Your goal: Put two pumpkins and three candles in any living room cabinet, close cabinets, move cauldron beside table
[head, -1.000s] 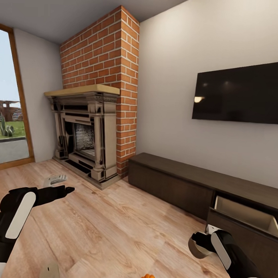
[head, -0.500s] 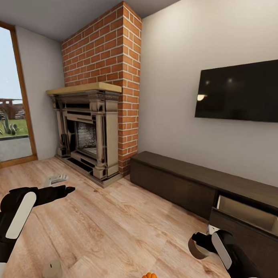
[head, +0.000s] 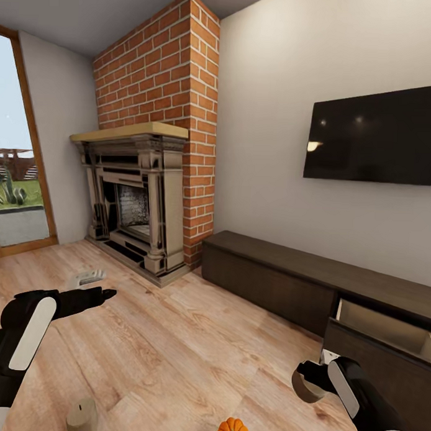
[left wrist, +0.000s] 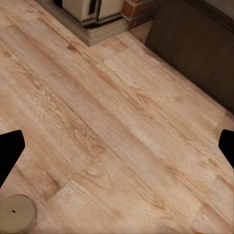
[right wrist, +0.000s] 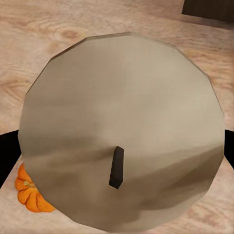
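Observation:
My right gripper is shut on a beige-grey candle, whose top and dark wick face the right wrist camera. Past its rim, an orange pumpkin lies on the floor; the head view has this pumpkin at the bottom edge. Another candle stands on the floor at lower left, and the left wrist view catches that candle too. My left gripper hangs open above the floor, holding nothing. The dark-brown cabinet runs along the wall, with one drawer open at the right.
A beige fireplace under a brick chimney stands in the corner. A black TV hangs above the cabinet. A glass door is at far left. Wood floor stretches between me and the cabinet.
The camera has tipped slightly down, so the floor candle and the pumpkin show more fully. Both arms hold their poses.

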